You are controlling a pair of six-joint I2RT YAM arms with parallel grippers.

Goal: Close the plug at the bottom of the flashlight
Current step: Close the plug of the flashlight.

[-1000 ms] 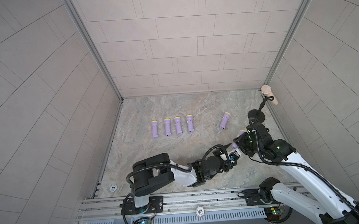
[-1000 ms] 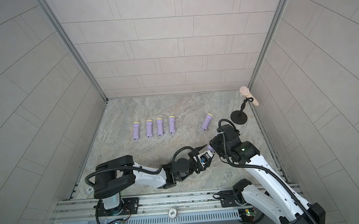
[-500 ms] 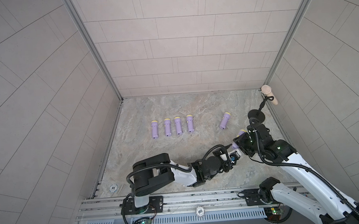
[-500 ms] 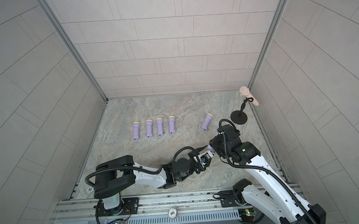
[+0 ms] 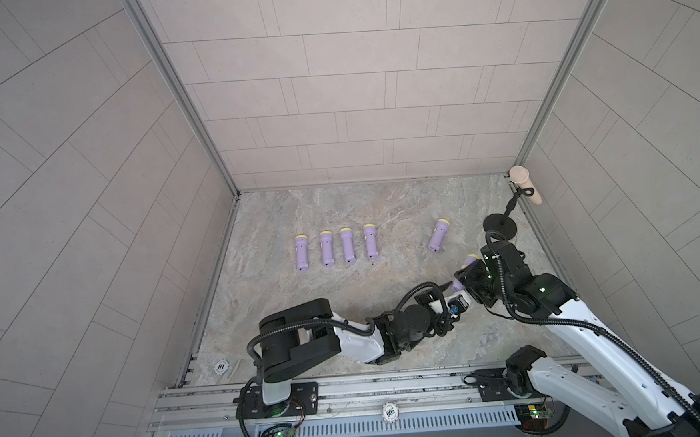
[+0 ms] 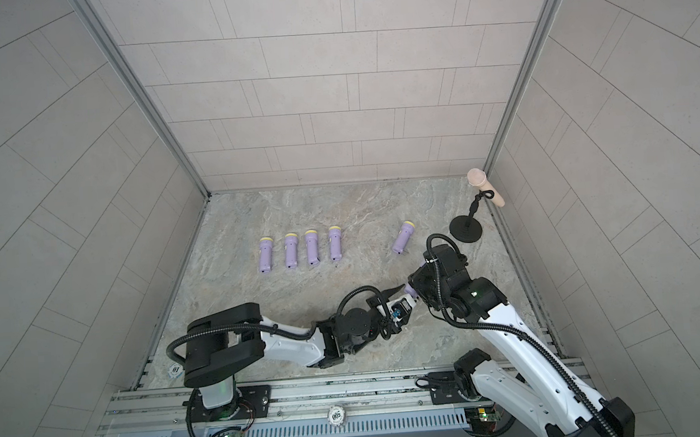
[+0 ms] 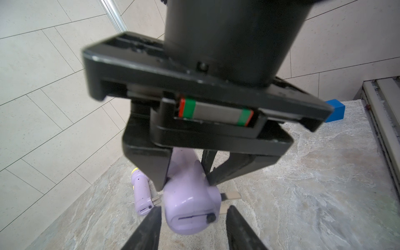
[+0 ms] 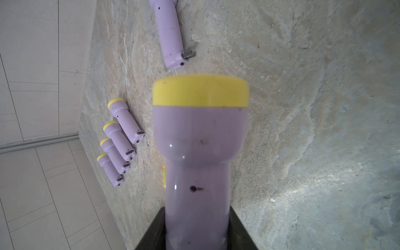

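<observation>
Right fingers [image 8: 154,236] clamp flashlight [image 8: 199,140] (plug [image 7: 232,195] seemingly unfolded).

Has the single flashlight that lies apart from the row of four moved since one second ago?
No. The single flashlight keeps the same place and tilt, and its gap to the black stand base is unchanged.

A row of four flashlights [image 5: 334,249] lies on the surface [image 5: 339,212], nearer its left edge. A fifth flashlight [image 5: 438,235] lies to their right. A stand [image 5: 500,227] sits by the right edge; a sixth flashlight [image 8: 199,151] is just before it, off the surface.
</observation>
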